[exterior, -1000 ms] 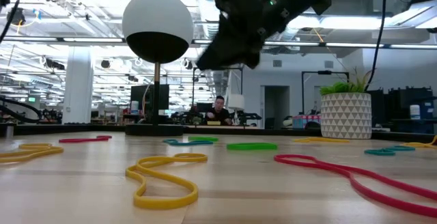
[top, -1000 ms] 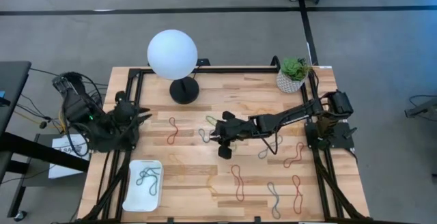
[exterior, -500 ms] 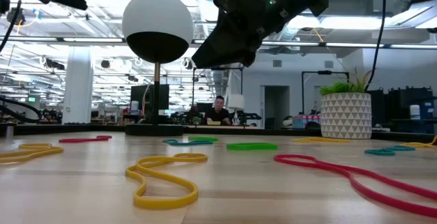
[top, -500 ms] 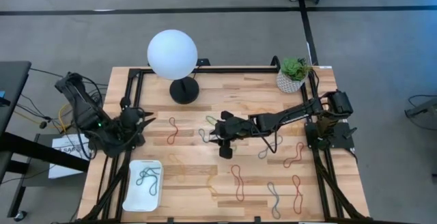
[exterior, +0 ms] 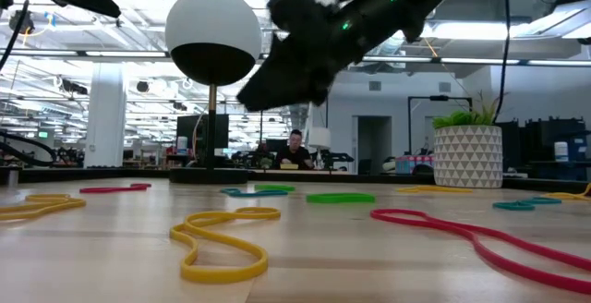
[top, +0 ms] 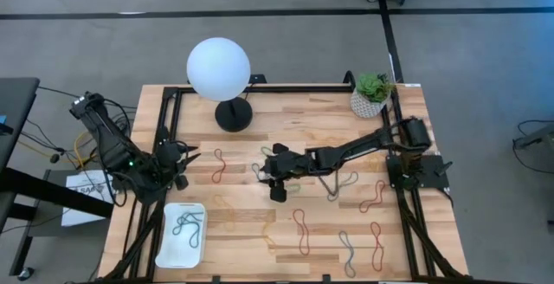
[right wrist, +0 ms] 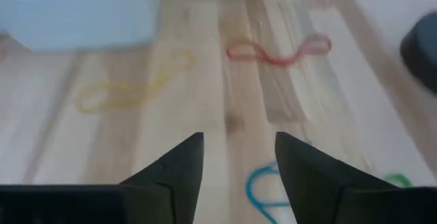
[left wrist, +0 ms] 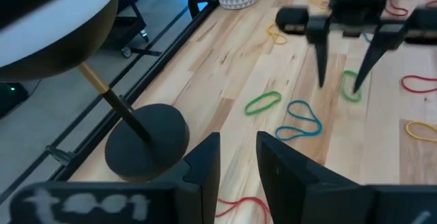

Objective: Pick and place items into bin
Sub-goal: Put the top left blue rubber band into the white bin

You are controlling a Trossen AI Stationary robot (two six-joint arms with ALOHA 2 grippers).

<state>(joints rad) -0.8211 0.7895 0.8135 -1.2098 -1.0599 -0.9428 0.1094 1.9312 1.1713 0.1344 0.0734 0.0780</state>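
Note:
Several thin rubber bands lie flat on the wooden table: a blue-grey one (top: 258,171), a green one (top: 268,152), a red one (top: 218,164) and others toward the near right (top: 300,230). The white bin (top: 170,248) stands at the near left with blue-grey bands (top: 188,226) in it. My right gripper (top: 262,169) hangs open above the table's middle, slanting down, with the blue-grey band (right wrist: 263,190) just below and ahead of its fingers. My left gripper (top: 189,157) is raised near the table's left edge, its fingers (left wrist: 205,166) a little apart with nothing between them.
A white globe lamp (top: 218,67) on a black base (top: 234,113) stands at the far middle, a potted plant (top: 370,95) at the far right corner. A yellow band (right wrist: 130,87) and a red band (right wrist: 280,50) lie between my right gripper and the bin.
My right gripper has sunk and gone a little toward the table's left edge, closer to the blue-grey band. My left arm has come down, its gripper a little nearer the table's near edge.

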